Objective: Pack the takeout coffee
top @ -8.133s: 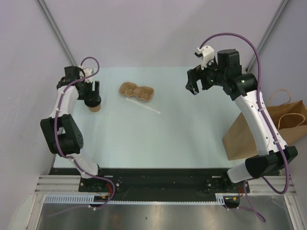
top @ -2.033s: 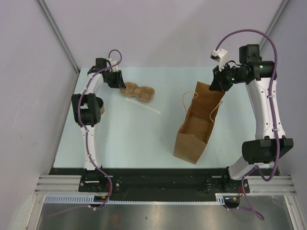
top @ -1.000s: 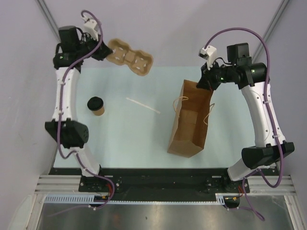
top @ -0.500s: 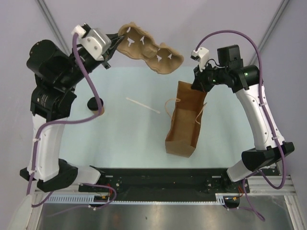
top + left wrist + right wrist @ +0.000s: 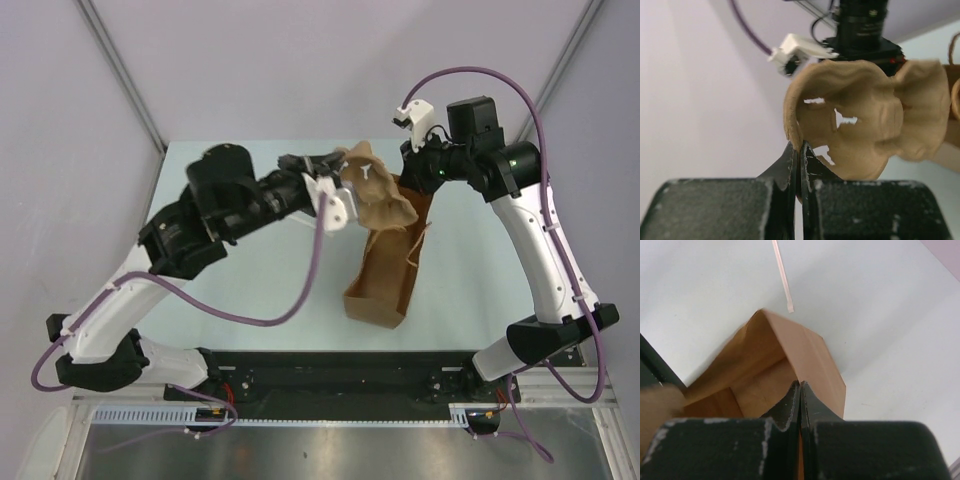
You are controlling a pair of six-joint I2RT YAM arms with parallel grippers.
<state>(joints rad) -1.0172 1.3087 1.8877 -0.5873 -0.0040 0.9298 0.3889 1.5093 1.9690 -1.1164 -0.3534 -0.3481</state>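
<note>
Takeout coffee hidden, its axis untellable; carrier (image 5: 378, 200) above bag (image 5: 372, 308)

The pulp carrier (image 5: 375, 195), pinched at its rim by the left hand (image 5: 799, 146), hangs over the far end of the paper bag (image 5: 372, 305) and blocks that part of its mouth. The right hand (image 5: 800, 385) clamps the bag's far rim. The left arm (image 5: 230, 205) stretches across the middle of the bench (image 5: 465, 260). The bag's near end is uncovered, and bare bench lies to its right. A straw (image 5: 781, 272) lies to the left of the bag.
</note>
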